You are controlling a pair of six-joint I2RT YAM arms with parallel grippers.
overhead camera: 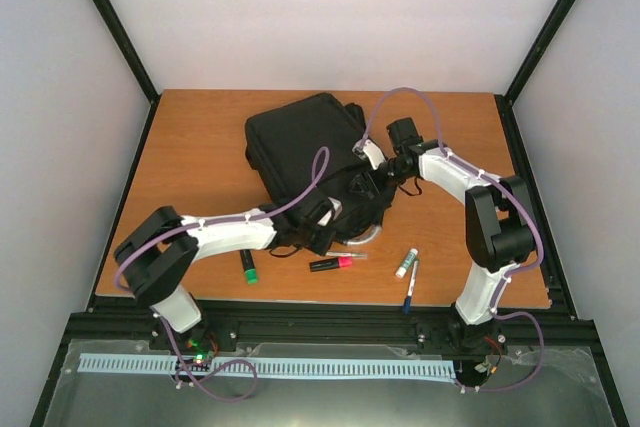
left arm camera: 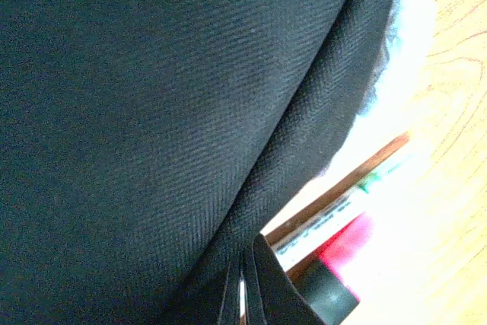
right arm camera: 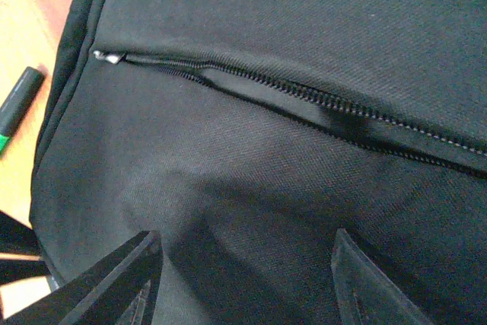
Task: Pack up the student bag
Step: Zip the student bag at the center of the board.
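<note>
Black fabric backpack, the student bag (overhead camera: 300, 142), flat on wooden table (overhead camera: 180, 177), centre-back, between both arms. Left gripper (overhead camera: 325, 219) clenched at near edge of bag, fingertips (left arm camera: 266, 294) pressed together; fabric pinched or not, impossible to tell. Right gripper (overhead camera: 368, 182) released, jaws spread wide just above front panel, below zip (right arm camera: 304, 100). Zip slider (right arm camera: 106, 56) at one end, teeth seemingly parted. Outside on table near front edge: green marker (overhead camera: 248, 267), pink highlighter (overhead camera: 332, 263), thin pen, white-capped stick (overhead camera: 405, 263), blue pen (overhead camera: 411, 287). Judged early: opening not yet held wide, nothing visibly packed, five loose items left to load.
</note>
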